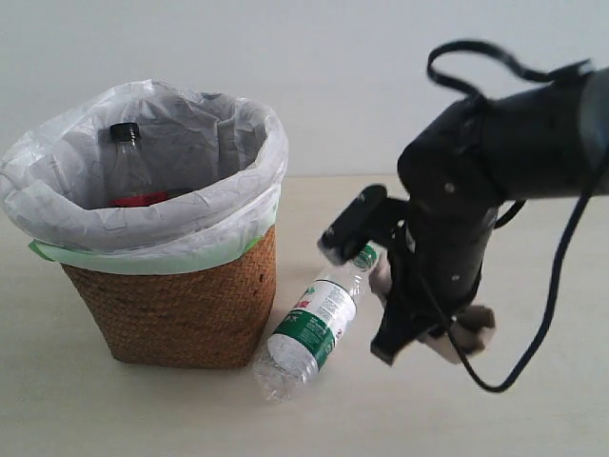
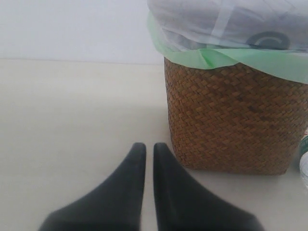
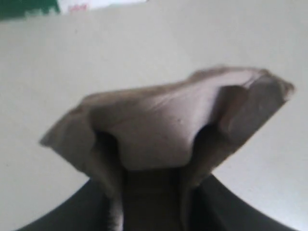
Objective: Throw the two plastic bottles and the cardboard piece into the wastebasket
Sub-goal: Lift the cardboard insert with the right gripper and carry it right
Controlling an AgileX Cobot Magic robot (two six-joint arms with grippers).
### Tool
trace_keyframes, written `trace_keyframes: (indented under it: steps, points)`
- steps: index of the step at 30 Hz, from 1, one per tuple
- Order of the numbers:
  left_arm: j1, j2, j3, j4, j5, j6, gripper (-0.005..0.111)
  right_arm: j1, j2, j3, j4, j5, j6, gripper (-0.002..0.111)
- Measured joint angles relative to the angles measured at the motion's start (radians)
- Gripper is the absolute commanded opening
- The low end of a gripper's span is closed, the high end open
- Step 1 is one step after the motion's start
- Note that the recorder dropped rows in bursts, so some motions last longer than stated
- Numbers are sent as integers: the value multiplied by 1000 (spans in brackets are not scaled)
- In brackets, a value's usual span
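now: cardboard piece [image 1: 473, 333] pinched on the right, one bottle in the wastebasket [image 1: 171, 305], one on the table [image 1: 114, 409]

the wicker wastebasket stands toward the table's left edge, about midway between the near and far edges. its white plastic bag [image 1: 190, 133] is folded out over the rim, showing a pale green hem. inside, the black-capped bottle with the red label [image 1: 128, 171] stands upright against the wall nearest the left edge.

the green-capped bottle [image 1: 309, 328] lies on its side on the table just beside the wastebasket, on the side facing the right edge. its base points to the near edge and its cap to the far right corner (whether it touches the wicker i cannot tell).

the right gripper [image 1: 423, 338] points down near the bottle's cap end, its jaws closed on the grey-beige cardboard piece. in the right wrist view the piece fills the middle, clamped between the dark fingers [image 3: 72, 211]. whether it rests on the table or hangs just above it is unclear.

the left gripper [image 2: 146, 154] is well above the table, facing the wastebasket's woven wall. its jaws are pressed nearly together with only a thin slit between them, and they hold nothing.
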Motion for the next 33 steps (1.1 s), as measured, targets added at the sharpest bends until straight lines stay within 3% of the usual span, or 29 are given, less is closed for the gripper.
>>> trace_keyframes:
  steps: [6, 10, 25, 33]
  points:
    - [0, 0, 0, 0, 0, 0, 6, -62, -160, -37, 18, -11, 175, 0]
    - [0, 0, 0, 0, 0, 0, 6, -176, -212, -34, 102, 16, 225, 0]
    - [0, 0, 0, 0, 0, 0, 6, -483, -241, 106, 158, -58, 177, 0]
    - [0, 0, 0, 0, 0, 0, 6, -569, -241, 110, 156, -59, 171, 0]
